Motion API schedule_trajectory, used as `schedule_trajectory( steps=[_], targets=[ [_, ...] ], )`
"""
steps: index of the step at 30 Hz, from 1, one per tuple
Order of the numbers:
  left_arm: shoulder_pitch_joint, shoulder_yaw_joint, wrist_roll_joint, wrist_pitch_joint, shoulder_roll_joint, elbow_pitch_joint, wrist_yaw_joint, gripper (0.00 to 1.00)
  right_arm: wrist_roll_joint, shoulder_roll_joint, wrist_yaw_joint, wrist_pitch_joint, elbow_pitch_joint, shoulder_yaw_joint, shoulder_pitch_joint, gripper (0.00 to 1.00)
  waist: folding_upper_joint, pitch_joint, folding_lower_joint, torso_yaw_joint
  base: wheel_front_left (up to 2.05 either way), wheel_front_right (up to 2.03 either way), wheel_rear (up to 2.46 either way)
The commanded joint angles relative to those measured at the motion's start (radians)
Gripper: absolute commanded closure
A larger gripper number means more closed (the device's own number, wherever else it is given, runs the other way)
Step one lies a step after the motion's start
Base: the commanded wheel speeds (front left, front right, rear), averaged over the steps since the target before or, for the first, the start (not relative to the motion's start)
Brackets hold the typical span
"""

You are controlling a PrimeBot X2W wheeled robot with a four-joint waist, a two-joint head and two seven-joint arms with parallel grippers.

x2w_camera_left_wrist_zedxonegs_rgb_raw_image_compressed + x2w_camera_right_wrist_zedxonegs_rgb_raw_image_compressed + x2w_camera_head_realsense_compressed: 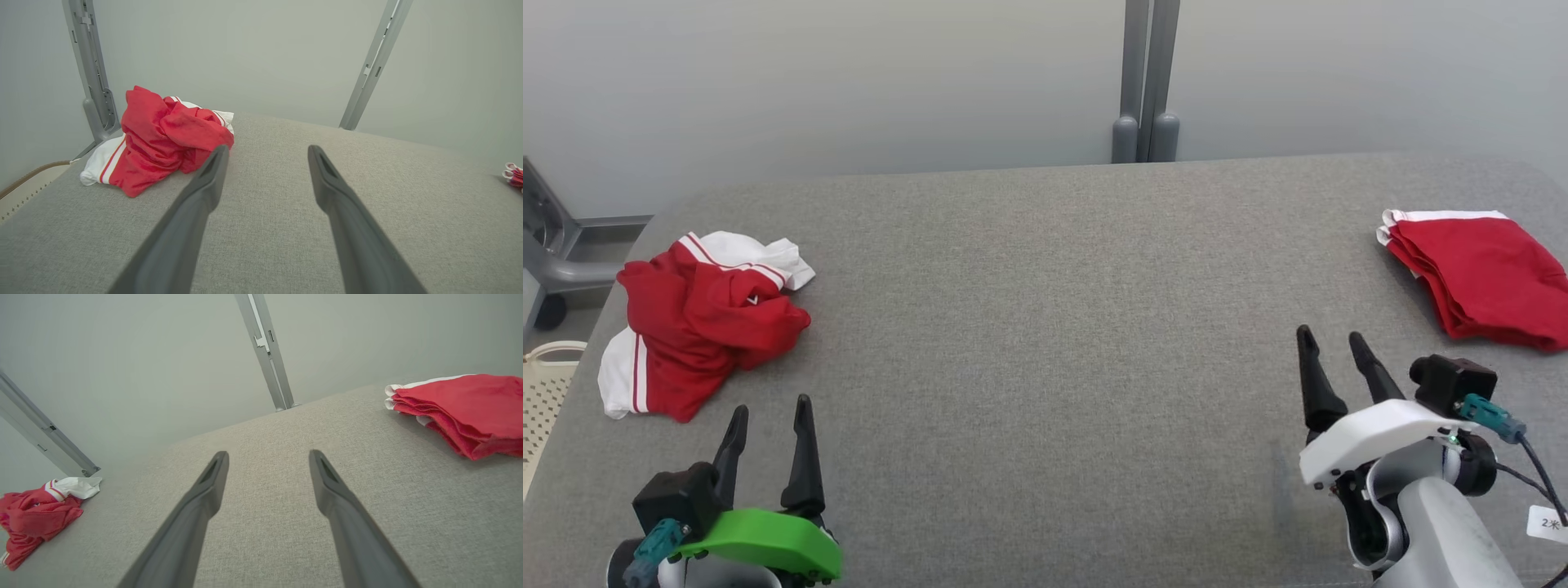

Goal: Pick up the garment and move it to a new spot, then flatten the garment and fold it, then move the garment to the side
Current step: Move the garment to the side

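L gripper [771, 403] & R gripper [1330, 332] both stood wide open, empty. Crumpled garment [698, 314] lay by the table [1045, 327] left edge, just ahead of L. Risk I saw: pinching one loose layer only, so it'd trail or slip off the edge.

Left gripper [265, 152] is hovering over the grey table [429, 212], fingers standing wide apart and gripping nothing. Crumpled red-and-white garment [163, 139] is lying at the view's left, just beyond one fingertip, contact unclear. A second red bundle [514, 174] is peeking in at far right
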Motion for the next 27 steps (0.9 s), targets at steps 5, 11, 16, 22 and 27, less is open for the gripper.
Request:
schedule_trajectory(
  steps=[5, 11, 16, 22, 27],
  targets=[
    [0.051, 0.014, 0.036, -0.01, 0.018, -0.003, -0.019, 0.0, 0.015, -0.003, 0.0, 0.014, -0.042, 0.057, 0.049, 0.0, 0.0, -0.009, 0.0001, 0.016, 0.0, 0.0, 0.0],
    [0.1, 0.055, 0.054, -0.009, -0.003, -0.015, -0.034, 0.0, 0.023, -0.002, 0.0, 0.006, -0.064, 0.078, 0.1, 0.0, 0.0, -0.021, 0.0001, 0.032, 0.0, 0.0, 0.0],
    [0.14, 0.104, 0.077, -0.01, -0.029, -0.045, -0.058, 0.0, 0.031, -0.002, 0.0, -0.019, -0.072, 0.077, 0.147, 0.0, 0.0, -0.031, 0.0001, 0.043, 0.0, 0.0, 0.0],
    [0.184, 0.155, 0.114, -0.009, -0.064, -0.076, -0.101, 0.0, 0.025, -0.002, 0.0, -0.043, -0.084, 0.093, 0.186, 0.0, 0.0, -0.036, 0.0001, 0.051, 0.0, 0.0, 0.0],
    [0.199, 0.178, 0.151, -0.009, -0.086, -0.062, -0.126, 0.0, -0.002, -0.002, 0.0, -0.054, -0.082, 0.095, 0.19, 0.0, 0.0, -0.033, 0.0001, 0.05, 0.0, 0.0, 0.0]
  ],
)
